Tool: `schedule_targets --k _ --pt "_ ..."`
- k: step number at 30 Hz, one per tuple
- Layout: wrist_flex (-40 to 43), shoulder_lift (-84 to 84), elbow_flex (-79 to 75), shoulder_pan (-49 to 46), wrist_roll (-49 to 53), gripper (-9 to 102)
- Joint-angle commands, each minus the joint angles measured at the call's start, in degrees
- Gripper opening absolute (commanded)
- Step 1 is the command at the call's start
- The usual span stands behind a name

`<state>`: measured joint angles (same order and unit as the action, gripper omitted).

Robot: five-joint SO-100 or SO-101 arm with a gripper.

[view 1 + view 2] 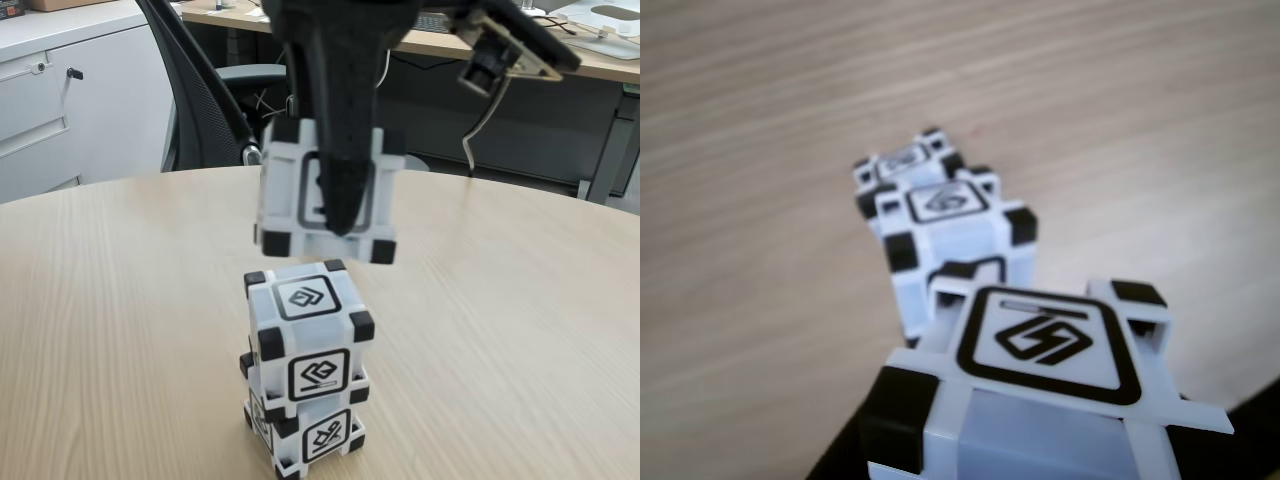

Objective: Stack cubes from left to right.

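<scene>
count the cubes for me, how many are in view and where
3. The bottom cube sits on the table, the middle cube is stacked on it, and the third cube hangs in the air above the stack, held between the fingers.

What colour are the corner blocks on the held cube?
Black, on a white held cube; clearest in the other view.

A light wood surface [520,300]. Behind it are a black chair [205,110], a white cabinet [60,100] and a desk [610,62].
</scene>
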<state>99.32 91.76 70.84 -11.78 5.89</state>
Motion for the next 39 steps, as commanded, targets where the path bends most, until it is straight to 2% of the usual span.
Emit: schedule_targets --k 1,23,39 --pt "-0.26 0.18 -1.49 0.18 -1.14 0" --pt "-0.09 -1.49 1.32 0.09 -3.87 0" --pt "0.0 -1.49 1.41 -0.88 -1.05 0"
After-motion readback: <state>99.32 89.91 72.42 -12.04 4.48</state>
